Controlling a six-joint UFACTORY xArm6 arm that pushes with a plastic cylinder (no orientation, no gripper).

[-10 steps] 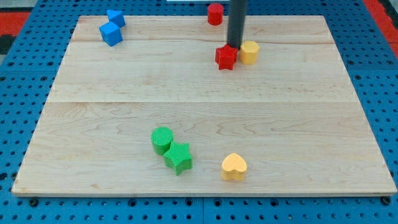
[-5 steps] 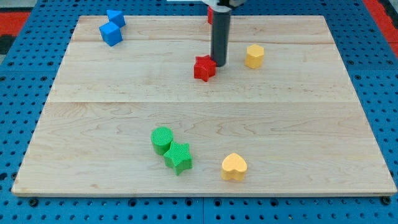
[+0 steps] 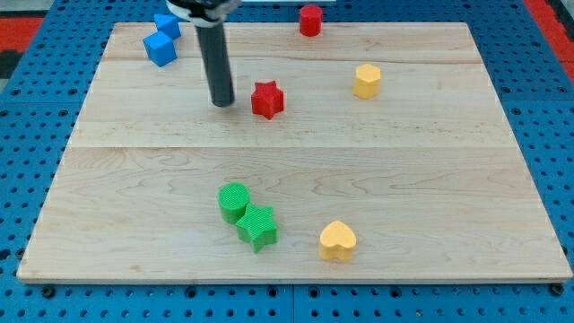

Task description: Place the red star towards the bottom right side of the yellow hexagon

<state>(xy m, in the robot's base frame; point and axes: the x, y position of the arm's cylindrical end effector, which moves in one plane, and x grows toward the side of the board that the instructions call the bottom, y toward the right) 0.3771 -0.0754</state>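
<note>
Nearest the bottom edge of the board (image 3: 502, 179), a yellow heart (image 3: 338, 240) is sitting right of centre, and just to its left a green star (image 3: 257, 226) is touching a green cylinder (image 3: 234, 201) that is lying slightly farther up. None of these three is playing any part in the job.

Farther up, in the upper half, the red star (image 3: 267, 99) is resting a little left of the board's middle line. My tip (image 3: 222, 102) is standing on the wood just to the star's left, near it but apart, with a strip of bare board showing between them. The rod is carrying nothing; it has no jaws to open or close, so it is only a pusher here.

The yellow hexagon (image 3: 366, 80) is lying well to the star's right and slightly closer to the top edge. So the task is looking unfinished: the star is sitting on the hexagon's left, not at its lower right. From where the tip is standing, a push towards the right edge seems the likely need.

Along the top edge, a red cylinder (image 3: 310, 19) is waiting right of centre, and two blue blocks (image 3: 160, 48) (image 3: 167, 25) are huddling in the top left corner.
</note>
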